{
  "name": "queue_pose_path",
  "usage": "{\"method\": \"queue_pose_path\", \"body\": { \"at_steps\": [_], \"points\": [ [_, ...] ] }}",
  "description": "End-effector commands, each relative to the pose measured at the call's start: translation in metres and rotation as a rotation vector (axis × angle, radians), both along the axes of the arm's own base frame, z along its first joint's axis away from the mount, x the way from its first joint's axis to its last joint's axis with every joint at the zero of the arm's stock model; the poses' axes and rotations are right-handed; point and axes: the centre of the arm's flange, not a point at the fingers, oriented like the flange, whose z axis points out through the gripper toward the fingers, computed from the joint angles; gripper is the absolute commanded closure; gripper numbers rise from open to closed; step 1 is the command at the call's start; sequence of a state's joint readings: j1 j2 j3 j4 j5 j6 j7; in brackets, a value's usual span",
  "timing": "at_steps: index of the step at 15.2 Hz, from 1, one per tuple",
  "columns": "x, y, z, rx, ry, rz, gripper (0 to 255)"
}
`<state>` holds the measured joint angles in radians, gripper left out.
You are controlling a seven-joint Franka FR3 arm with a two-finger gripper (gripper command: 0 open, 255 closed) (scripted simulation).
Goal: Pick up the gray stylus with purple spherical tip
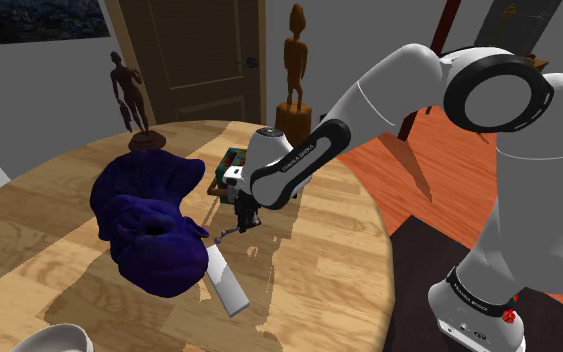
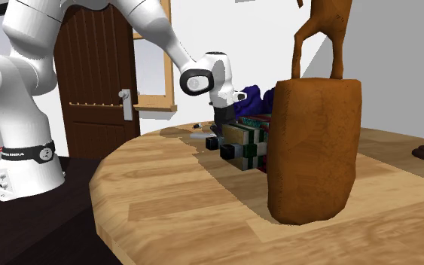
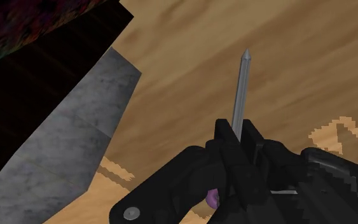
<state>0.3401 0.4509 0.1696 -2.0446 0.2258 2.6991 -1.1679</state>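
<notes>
You had the gripper [image 3: 238, 130] clamped on the gray stylus [image 3: 241, 89]. In the wrist view its two black fingers pressed the shaft from either side. The pointed end stuck out well past the fingertips, and the purple ball tip [image 3: 212, 200] sat back under the palm. You could not tell whether the point touched the wood.

In the shoulder view your gripper [image 1: 244, 218] hung low over the round wooden table [image 1: 309, 290], towards the middle and a little nearer the edge that faced the stand. The stylus poked out below it, slanting to that view's left.

A gray slab [image 1: 227, 282] lay flat on the table just beside the stylus, on the side towards the view's lower edge. One end of the slab was tucked under a lumpy dark blue object [image 1: 149, 225] that took up the middle of the table.

Behind the gripper, towards the far edge, stood a small stack of boxes [image 1: 231, 165]. A dark figurine [image 1: 129, 95] stood at that far edge, and a white bowl [image 1: 54, 340] sat at the near edge.

In the second exterior view a large brown statue base [image 2: 312, 150] rose from the near part of the table, just in front of the boxes.
</notes>
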Motion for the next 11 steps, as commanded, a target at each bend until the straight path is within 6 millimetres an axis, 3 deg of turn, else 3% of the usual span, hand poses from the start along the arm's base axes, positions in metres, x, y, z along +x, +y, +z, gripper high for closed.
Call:
{"method": "queue_pose_path", "body": {
  "at_steps": [1,11],
  "points": [
    [0.000,0.000,0.005,0.000,0.001,0.000,255],
    [0.000,0.000,0.058,0.000,0.001,0.000,255]
  ]
}}
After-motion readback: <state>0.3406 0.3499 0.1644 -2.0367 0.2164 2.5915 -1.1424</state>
